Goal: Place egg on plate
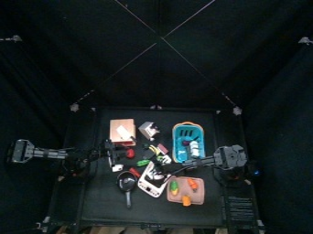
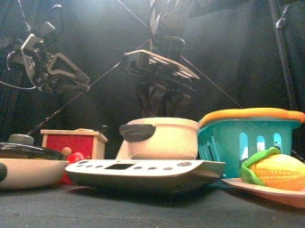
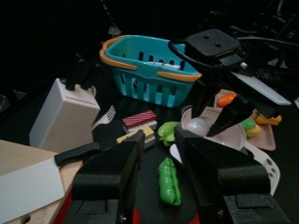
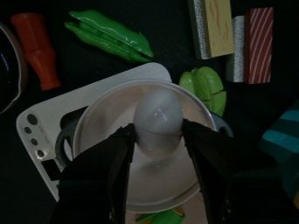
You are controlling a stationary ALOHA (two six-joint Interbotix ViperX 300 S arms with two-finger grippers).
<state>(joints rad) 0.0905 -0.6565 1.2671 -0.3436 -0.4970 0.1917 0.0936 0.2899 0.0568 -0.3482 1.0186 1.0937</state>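
Observation:
In the right wrist view my right gripper (image 4: 158, 133) is shut on the egg (image 4: 158, 107), a small white oval between its jaws. It holds the egg over a round white pot (image 4: 140, 179) that stands on a white kitchen scale (image 4: 38, 131). The plate (image 1: 188, 191) is a pink dish at the table's front right, with a corn cob and something orange on it. It also shows in the front view (image 2: 265, 190) and the left wrist view (image 3: 267, 133). My left gripper (image 3: 163, 166) is open and empty, high over a green pea pod (image 3: 170, 182).
A blue basket (image 1: 188, 140) with an orange rim stands at the back right; it also shows in the front view (image 2: 251, 138). A salmon block (image 1: 123, 131) lies in the middle. A pan (image 2: 24, 167) stands at the front left, a red box (image 2: 71, 142) at the back left, and green vegetables (image 4: 111, 33) lie in the middle.

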